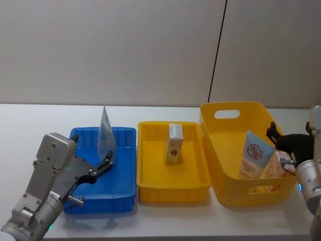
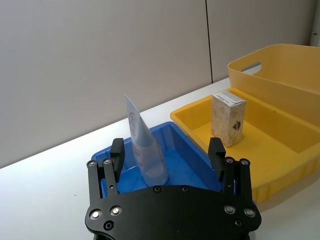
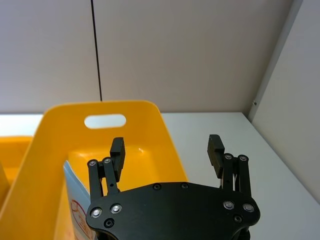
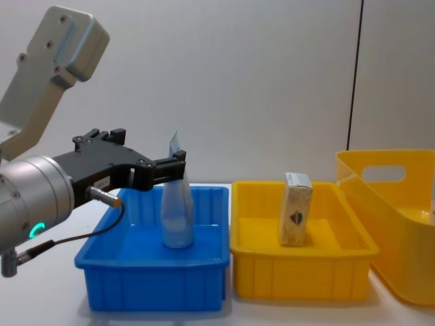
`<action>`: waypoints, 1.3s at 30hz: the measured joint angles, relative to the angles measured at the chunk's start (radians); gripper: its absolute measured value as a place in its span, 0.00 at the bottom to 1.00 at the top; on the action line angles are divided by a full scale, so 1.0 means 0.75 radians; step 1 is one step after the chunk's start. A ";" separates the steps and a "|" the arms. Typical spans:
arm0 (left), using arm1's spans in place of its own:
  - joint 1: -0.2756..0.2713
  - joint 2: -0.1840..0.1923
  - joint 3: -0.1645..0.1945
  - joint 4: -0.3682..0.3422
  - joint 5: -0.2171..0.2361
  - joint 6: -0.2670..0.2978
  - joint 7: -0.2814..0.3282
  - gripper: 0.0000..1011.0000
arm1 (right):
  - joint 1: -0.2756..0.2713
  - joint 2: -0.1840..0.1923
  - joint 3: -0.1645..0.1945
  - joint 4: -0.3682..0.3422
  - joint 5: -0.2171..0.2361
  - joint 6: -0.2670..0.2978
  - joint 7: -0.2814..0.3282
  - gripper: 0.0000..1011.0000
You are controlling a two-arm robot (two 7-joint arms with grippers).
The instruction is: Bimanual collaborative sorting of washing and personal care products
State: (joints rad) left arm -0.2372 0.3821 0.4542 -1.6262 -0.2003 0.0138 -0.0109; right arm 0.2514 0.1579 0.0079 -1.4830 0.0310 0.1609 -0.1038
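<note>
The tall yellow plastic basket with cut-out handles (image 1: 220,150) stands at the right of the white table (image 1: 30,125). It holds a pale-blue squeeze tube with a red circular logo (image 1: 255,159) leaning against its near right wall, with an orange packet (image 1: 275,168) just beside it. The right gripper (image 3: 167,147) hangs above the basket's right rim, fingers spread apart and empty.

The shallow yellow plastic tray (image 1: 150,181) sits in the middle; a small cream carton (image 1: 174,144) stands upright in it.

The shallow blue plastic tray (image 1: 125,186) sits at the left. A pale-blue tube (image 4: 177,217) stands upright in it, crimped end up. The left gripper (image 2: 167,155) is at the tray's near left, fingers apart on either side of this tube, not clamped on it.
</note>
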 joint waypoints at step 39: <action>0.000 0.000 0.000 0.000 0.000 0.000 0.000 0.99 | -0.249 0.137 -0.165 -0.285 0.269 -0.165 0.179 0.99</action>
State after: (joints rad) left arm -0.2372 0.3821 0.4542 -1.6262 -0.2004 0.0138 -0.0109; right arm 0.0649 0.2604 -0.1158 -1.6971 0.2327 0.0372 0.0302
